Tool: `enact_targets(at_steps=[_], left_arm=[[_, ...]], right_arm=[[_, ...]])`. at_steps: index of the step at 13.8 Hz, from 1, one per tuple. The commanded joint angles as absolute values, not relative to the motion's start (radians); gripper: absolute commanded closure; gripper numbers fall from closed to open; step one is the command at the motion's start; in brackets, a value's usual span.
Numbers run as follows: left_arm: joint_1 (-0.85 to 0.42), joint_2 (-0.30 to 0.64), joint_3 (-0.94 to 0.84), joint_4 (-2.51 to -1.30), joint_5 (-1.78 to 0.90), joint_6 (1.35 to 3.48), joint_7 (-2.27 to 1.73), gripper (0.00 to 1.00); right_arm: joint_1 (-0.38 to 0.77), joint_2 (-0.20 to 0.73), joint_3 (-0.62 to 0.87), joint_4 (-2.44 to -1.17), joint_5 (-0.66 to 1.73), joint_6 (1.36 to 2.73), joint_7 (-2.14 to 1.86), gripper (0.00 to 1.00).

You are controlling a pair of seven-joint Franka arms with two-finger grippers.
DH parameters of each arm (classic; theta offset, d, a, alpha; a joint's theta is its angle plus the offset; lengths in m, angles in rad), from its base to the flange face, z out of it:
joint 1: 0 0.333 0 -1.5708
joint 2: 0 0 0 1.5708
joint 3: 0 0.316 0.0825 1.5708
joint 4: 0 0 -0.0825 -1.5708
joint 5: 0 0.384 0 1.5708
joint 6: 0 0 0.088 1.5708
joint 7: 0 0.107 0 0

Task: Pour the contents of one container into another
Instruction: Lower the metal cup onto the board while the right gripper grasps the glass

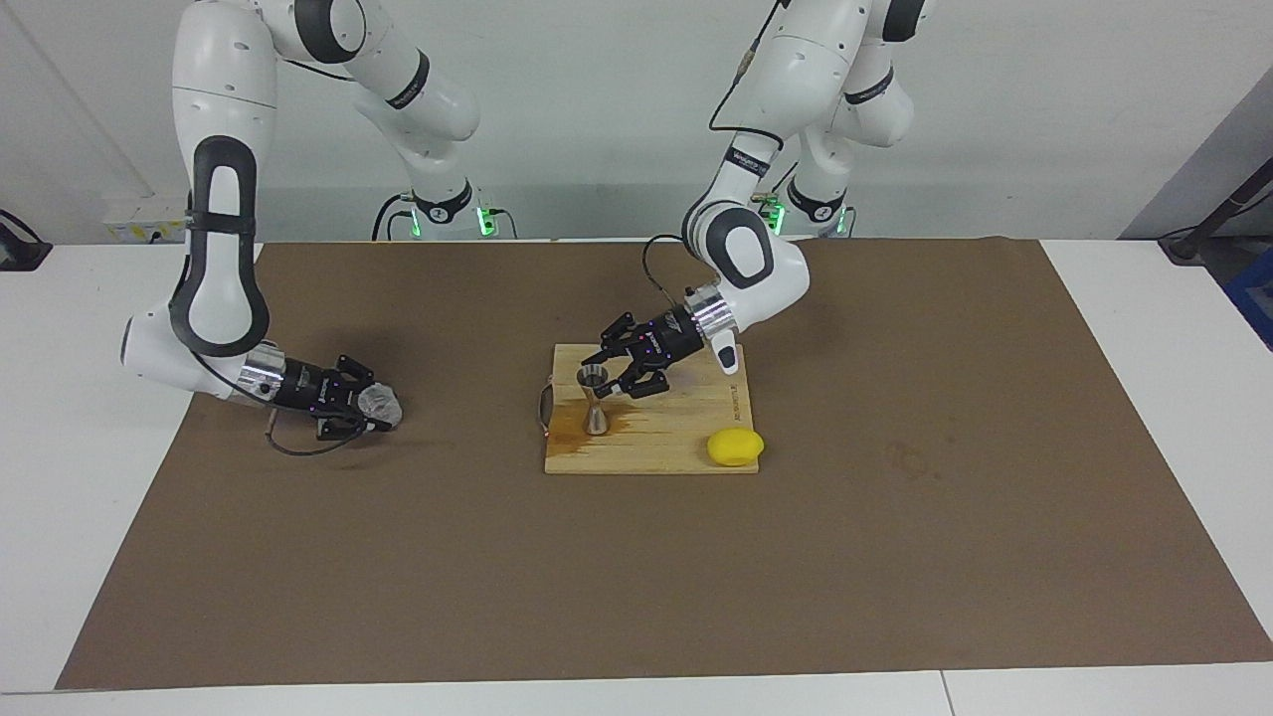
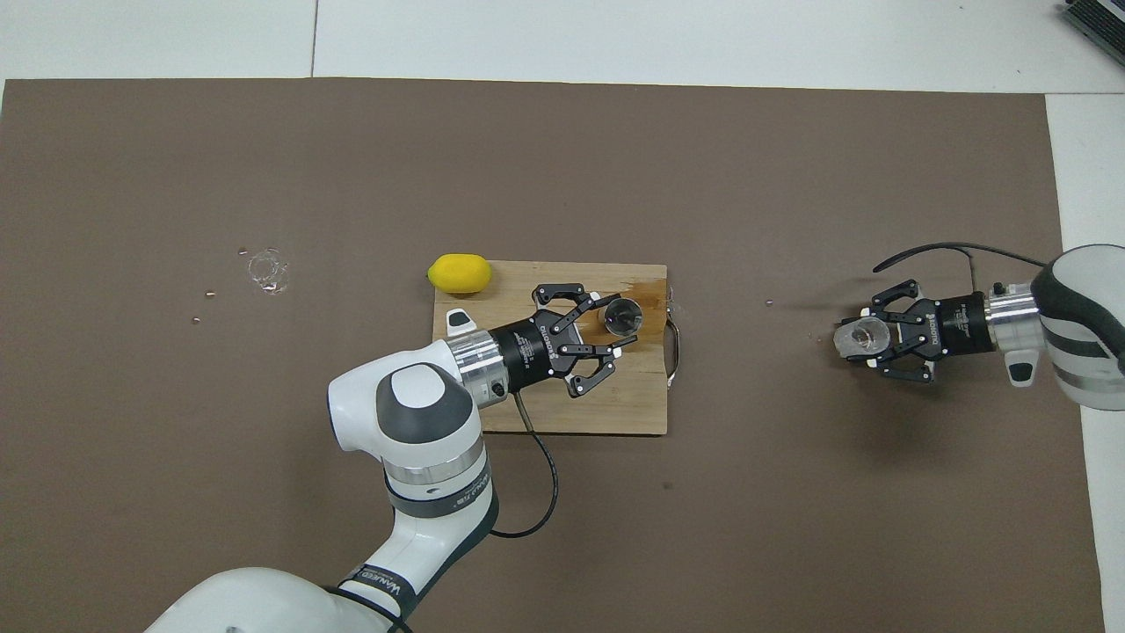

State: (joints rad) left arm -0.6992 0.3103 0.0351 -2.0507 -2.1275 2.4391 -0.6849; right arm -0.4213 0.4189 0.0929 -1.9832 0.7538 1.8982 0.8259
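Since the pour ends in the jigger [image 1: 594, 398] on the cutting board [image 1: 686, 452], the left gripper [image 1: 617, 370] sits beside its top cup, can't tell if it's gripping. Right gripper [image 1: 370, 410] is clamped on the glass [image 1: 382, 403], down at its own end of the mat [image 1: 895, 557], so lifting looks next

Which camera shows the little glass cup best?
The overhead view: the glass tumbler shows its round mouth between the right gripper's closed fingers. The facing view shows it only as a pale lump, tilted, at the gripper's tip.
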Motion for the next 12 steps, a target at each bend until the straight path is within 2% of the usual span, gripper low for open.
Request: enact_targets(at_steps=[1, 4, 12], left_arm=[[-0.721, 0.316, 0.048, -2.052, -2.126, 2.456, -0.695, 0.00], [-0.721, 0.316, 0.048, -2.052, -2.126, 2.456, -0.695, 0.00], [-0.712, 0.313, 0.048, -2.065, -2.126, 2.450, -0.690, 0.00]], right_arm=[[-0.430, 0.377, 0.098, -2.008, 0.779, 1.893, 0.798, 1.00], [-0.413, 0.336, 0.098, -2.008, 0.778, 1.907, 0.857, 1.00], [-0.217, 0.206, 0.095, -2.003, 0.764, 2.003, 1.148, 1.00]])
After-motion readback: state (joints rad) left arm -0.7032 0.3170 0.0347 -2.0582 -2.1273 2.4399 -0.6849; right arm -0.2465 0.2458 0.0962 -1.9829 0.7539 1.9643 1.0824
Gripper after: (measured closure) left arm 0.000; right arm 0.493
